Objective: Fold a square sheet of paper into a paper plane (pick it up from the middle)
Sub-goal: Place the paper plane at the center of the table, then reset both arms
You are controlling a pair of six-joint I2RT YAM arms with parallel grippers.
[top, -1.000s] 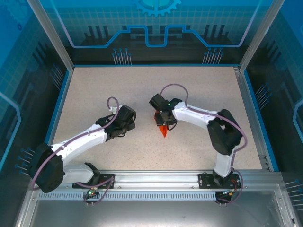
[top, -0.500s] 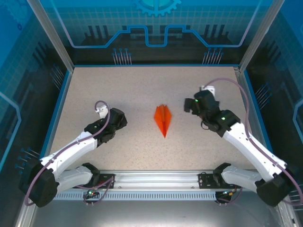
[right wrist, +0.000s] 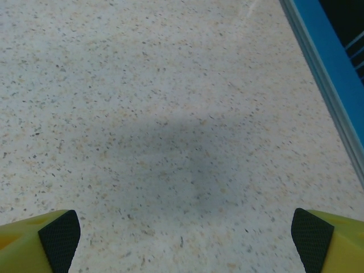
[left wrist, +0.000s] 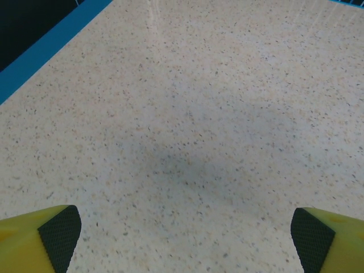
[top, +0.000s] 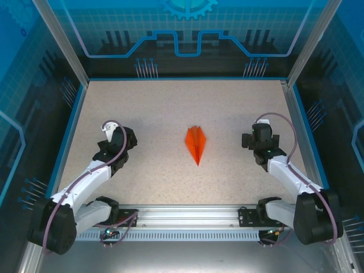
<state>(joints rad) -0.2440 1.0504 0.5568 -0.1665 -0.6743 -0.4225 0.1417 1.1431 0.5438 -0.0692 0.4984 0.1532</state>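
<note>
My left pincer (top: 115, 138) hangs low over the table (top: 170, 108) with its jaws spread wide and nothing held in them. In the left wrist view, its two yellow fingers (left wrist: 23, 242) sit at the bottom corners, each faced with a black pad (left wrist: 60, 236). Between them lies bare speckled table with a soft grey shadow on it. Ahead of this pincer and off to its left runs the table's blue border (left wrist: 51, 42).

My right pincer (top: 260, 138) is in the same state: jaws as far apart as they go, gripping nothing. In the right wrist view, its yellow fingers (right wrist: 341, 244) with their black pads (right wrist: 311, 239) frame a patch of shadowed table. The blue border (right wrist: 324, 68) runs close along this pincer's right side.

The paper plane (top: 195, 144) lies flat on the table between my two pincers, well apart from both. It is off to the right of the left pincer and off to the left of the right one, roughly level with each. It is a slim, bright orange dart with a crease down its middle. Its sharp nose points back toward my bases at the near edge, and its wider tail points toward the far side. Neither pincer touches it. Both arms are bent outward toward their own sides of the table, with the plane alone on the open stretch between them.
</note>
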